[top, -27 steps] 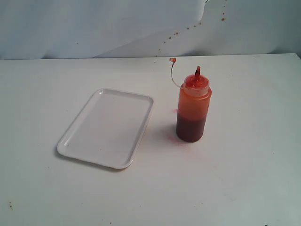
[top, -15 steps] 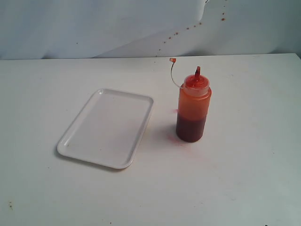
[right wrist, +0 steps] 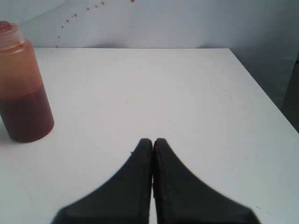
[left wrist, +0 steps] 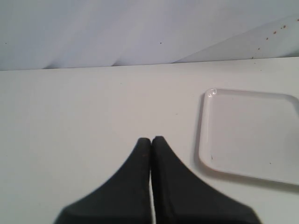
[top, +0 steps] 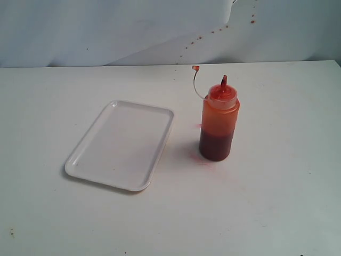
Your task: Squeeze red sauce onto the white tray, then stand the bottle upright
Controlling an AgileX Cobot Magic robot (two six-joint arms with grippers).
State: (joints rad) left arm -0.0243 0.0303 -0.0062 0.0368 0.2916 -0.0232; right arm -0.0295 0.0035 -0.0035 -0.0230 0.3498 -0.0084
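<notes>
Nothing has stirred over the last second: the bottle point(top: 219, 125) stands upright on the table point(top: 277, 202), cap dangling, near the tray point(top: 121, 144), whose surface is bare; the left gripper point(left wrist: 151, 140) and right gripper point(right wrist: 153, 141) both have their fingers pressed together, holding nothing; the bottle is ahead of the right fingers and well apart, the tray ahead of the left ones, untouched; the squeeze, by this showing, has not begun.

Left claw point(left wrist: 150, 139), right claw point(right wrist: 153, 140): black, tapered
</notes>
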